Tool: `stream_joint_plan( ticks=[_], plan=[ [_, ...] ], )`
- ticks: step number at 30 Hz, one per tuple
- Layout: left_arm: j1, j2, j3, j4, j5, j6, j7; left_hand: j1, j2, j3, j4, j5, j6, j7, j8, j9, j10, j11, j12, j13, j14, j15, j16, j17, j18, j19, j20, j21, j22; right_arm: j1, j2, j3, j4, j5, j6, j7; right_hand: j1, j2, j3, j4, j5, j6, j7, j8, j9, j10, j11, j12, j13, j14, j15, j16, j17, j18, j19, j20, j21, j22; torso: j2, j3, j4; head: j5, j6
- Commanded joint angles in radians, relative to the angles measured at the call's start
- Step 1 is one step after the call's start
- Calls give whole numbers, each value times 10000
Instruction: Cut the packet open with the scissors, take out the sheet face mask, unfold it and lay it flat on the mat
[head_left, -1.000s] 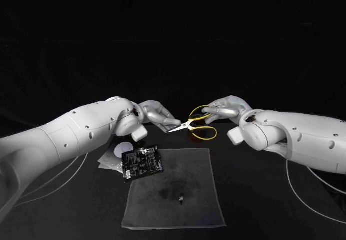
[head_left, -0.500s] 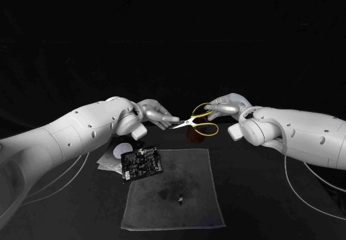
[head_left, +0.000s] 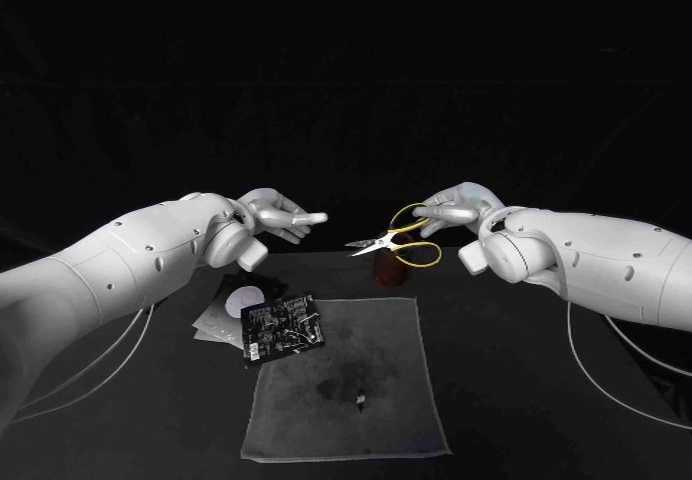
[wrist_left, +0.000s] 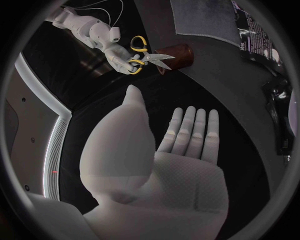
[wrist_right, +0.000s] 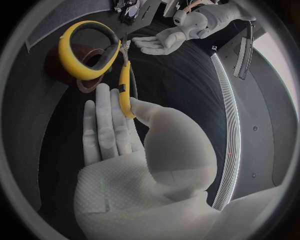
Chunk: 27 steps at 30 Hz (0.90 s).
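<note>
My right hand (head_left: 456, 209) holds the yellow-handled scissors (head_left: 391, 239) in the air behind the grey mat (head_left: 346, 390), blades pointing at my left hand (head_left: 283, 215). The left hand is held flat with its fingers out, nothing in it, a short gap from the blade tips. The black printed packet (head_left: 283, 325) lies on the mat's far-left corner edge. In the left wrist view the open left hand (wrist_left: 181, 145) faces the scissors (wrist_left: 147, 57) and the right hand (wrist_left: 117, 54). In the right wrist view my right hand (wrist_right: 119, 135) pinches a handle loop of the scissors (wrist_right: 94, 50).
A brown cylinder (head_left: 392, 268) stands on the table under the scissors, just behind the mat. A silvery packet piece (head_left: 224, 320) and a white disc (head_left: 248, 297) lie left of the black packet. A small dark scrap (head_left: 361, 400) sits on the mat.
My left hand has let go of the scissors' blades, opened and drawn back to the left. The right hand now holds the scissors alone.
</note>
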<state>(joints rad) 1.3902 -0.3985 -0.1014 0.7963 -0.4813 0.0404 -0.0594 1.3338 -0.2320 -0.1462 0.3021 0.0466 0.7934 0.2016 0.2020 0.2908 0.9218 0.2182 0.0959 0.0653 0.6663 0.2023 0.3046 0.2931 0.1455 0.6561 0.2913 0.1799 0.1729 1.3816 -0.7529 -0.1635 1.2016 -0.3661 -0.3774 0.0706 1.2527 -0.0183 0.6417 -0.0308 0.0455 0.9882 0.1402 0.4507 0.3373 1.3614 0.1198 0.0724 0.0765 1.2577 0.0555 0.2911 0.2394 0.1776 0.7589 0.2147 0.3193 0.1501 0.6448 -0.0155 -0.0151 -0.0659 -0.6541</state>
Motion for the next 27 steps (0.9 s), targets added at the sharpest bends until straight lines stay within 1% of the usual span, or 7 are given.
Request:
stream_joint_plan(
  ticks=[1, 11, 16, 17, 18, 20, 27],
  plan=[
    [3, -165, 15, 121, 380, -391, 162, -105, 79, -9, 1, 65, -37, 565, 79, -14, -67, 7, 82, 13, -24, 0, 73, -16, -142, 102, -22, -80, -22, 17, 67, 14, -203, -261, 363, 18, -2, 91, 531, -568, 29, -7, -72, 30, 292, 618, -521, 32, 13, 19, -48, 23, 17, 81, 16, -10, 43, 12, 3, -1, -2, -7, 7],
    [-10, -859, 24, 802, 506, -600, 169, -94, 291, 219, -6, 52, 61, 585, 167, -21, -1, -5, 188, 23, 55, -22, 203, -44, -133, 190, -23, -117, -66, -18, 411, 9, -1067, -223, 426, 70, -32, 111, 547, -586, 29, -23, -68, 32, 319, 614, -516, 18, 11, 4, -42, 11, 29, 79, -24, -5, 40, 16, 3, 16, -1, -30, 13],
    [-27, -1384, 27, 1522, 693, -906, 483, -42, 398, 364, -11, 47, 153, 580, 239, -25, 75, -21, 274, 27, 100, -42, 291, -67, -115, 282, -27, -118, -83, -90, 579, 3, -1597, -217, 600, 64, -41, 120, 554, -592, 29, -29, -66, 32, 329, 611, -514, 13, 10, -2, -39, 6, 33, 80, -36, -4, 41, 18, 5, 12, -11, -41, 10],
    [-31, -1505, 27, 1701, 806, -1111, 693, -14, 442, 414, -14, 44, 193, 576, 267, -26, 115, -31, 312, 30, 137, -55, 335, -72, -108, 316, -28, -117, -88, -108, 595, 2, -1676, -217, 690, 43, -57, 128, 561, -601, 29, -40, -62, 31, 342, 604, -509, 4, 9, -12, -35, -1, 39, 80, -54, -1, 40, 21, 9, 12, -11, -51, 3],
    [-33, -1580, 26, 1813, 891, -1256, 832, 109, 733, 674, -26, 42, 414, 552, 400, 3, 343, -77, 465, 63, 423, -139, 550, -30, -63, 459, -41, -64, -73, -119, 602, 1, -1718, -217, 753, 29, -57, 128, 561, -601, 29, -40, -62, 31, 342, 604, -509, 4, 9, -12, -35, -1, 39, 80, -54, -1, 40, 21, 10, 16, -15, -61, -8],
    [-42, -1860, 23, 2234, 1246, -1775, 1338, 282, 986, 1180, -41, 23, 701, 436, 583, 8, 626, -217, 664, 57, 841, -298, 903, 13, 76, 825, -60, 101, -15, -159, 616, -1, -1842, -235, 987, -15, -71, 140, 573, -615, 29, -55, -57, 29, 358, 595, -505, -6, 7, -26, -30, -11, 46, 80, -76, 3, 39, 24, 7, 23, -14, -71, -13],
    [-87, -2694, 18, 3452, 2096, -2551, 2271, 405, 1186, 1574, -65, 17, 927, 346, 728, -48, 865, -321, 831, 25, 1125, -415, 1170, -17, 225, 1170, -63, 262, 43, -301, 675, -4, -2104, -264, 1456, -96, -131, 173, 615, -663, 29, -107, -35, 21, 419, 555, -482, -40, 0, -79, -6, -47, 73, 79, -178, 26, 25, 31, -6, 23, -14, -100, -42]
  ],
)
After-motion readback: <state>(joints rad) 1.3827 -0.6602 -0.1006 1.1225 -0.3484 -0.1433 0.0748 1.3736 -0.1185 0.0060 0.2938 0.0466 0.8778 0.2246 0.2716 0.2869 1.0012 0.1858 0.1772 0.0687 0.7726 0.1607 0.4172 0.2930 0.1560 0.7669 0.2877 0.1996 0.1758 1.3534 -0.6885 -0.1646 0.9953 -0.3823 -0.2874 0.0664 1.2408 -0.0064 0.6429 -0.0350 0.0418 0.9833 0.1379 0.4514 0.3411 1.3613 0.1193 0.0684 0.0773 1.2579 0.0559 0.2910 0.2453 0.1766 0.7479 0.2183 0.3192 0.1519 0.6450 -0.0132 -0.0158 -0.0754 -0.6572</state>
